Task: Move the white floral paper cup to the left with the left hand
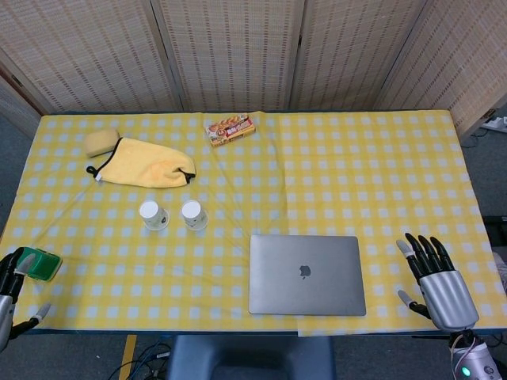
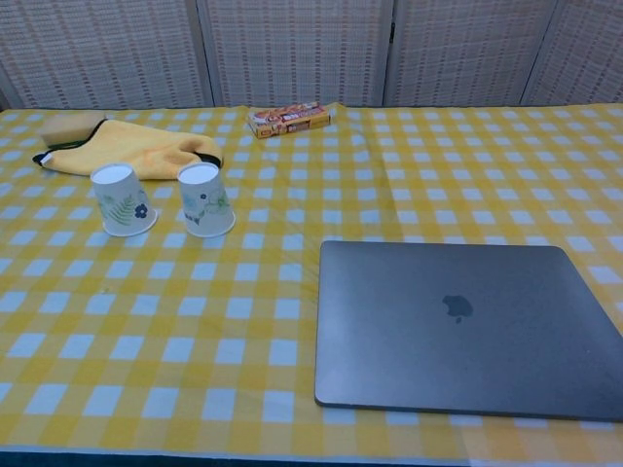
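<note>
Bench [image 1: 333,174], yellow check cloth. Two upturned floral cups: left cup [image 1: 153,214], right cup [image 1: 193,214], just beside each other, mid-left. Yellow towel [image 1: 146,165] and sponge [image 1: 101,142] behind them. Snack box [image 1: 230,129] at far edge. Closed laptop [image 1: 306,274] near front. Left hand [image 1: 8,294] at the front-left corner, mostly out of frame; grip cannot be told. Right hand [image 1: 436,279] front-right, fingers spread, empty.

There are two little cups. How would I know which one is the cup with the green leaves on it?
Start at the big grey laptop and look left and farther back to two upside-down paper cups in front of the yellow cloth. The leafy cup is the left one, farther from the laptop. Its neighbour shows small flowers, while this one has a green fern sprig beside a dark flower.
</note>
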Available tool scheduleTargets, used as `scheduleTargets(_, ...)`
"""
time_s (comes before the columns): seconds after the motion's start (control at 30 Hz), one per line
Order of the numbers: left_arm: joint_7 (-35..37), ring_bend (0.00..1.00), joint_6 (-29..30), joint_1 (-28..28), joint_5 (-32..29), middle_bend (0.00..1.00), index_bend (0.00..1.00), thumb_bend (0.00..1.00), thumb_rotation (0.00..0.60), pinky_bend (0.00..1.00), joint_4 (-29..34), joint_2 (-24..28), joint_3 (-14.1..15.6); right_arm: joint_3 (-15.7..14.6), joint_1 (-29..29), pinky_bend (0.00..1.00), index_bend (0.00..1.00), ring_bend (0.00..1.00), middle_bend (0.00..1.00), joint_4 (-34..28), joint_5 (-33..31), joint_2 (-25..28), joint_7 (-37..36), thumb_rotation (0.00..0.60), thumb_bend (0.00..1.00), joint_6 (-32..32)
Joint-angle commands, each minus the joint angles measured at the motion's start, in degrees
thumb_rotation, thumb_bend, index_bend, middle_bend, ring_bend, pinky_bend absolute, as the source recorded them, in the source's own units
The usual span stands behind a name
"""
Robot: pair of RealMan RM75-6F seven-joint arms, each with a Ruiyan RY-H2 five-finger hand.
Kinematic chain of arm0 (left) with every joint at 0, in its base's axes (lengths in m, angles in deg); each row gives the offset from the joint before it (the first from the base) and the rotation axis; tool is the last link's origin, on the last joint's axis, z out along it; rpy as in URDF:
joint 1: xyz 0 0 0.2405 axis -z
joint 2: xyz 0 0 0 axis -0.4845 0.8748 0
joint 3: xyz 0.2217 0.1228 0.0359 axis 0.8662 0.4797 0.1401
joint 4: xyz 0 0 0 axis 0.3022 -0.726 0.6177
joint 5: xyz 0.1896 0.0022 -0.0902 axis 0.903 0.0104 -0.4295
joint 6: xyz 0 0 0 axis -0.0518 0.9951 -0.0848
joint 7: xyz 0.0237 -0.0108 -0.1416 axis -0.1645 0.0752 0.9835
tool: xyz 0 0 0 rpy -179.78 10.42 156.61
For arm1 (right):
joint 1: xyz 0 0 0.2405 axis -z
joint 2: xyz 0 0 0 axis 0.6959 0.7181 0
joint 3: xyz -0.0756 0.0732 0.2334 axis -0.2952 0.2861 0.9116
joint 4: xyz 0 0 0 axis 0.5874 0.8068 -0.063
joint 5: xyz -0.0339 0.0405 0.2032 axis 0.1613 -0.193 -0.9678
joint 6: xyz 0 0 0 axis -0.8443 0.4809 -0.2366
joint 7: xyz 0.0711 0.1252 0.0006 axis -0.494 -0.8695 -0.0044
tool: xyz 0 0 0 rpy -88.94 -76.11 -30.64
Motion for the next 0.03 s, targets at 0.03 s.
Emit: scheduleTargets(0.03, -1.5, 0.0, -0.1, -0.7, 1.3, 0.0, 0.01, 0.26, 0.6, 0.16, -0.2, -0.6, -0.8, -0.1, 0.4, 0.0, 0.0, 0.0, 0.0, 0.2, 0.2, 0.4, -0.7, 0.6, 0.19, -0.7)
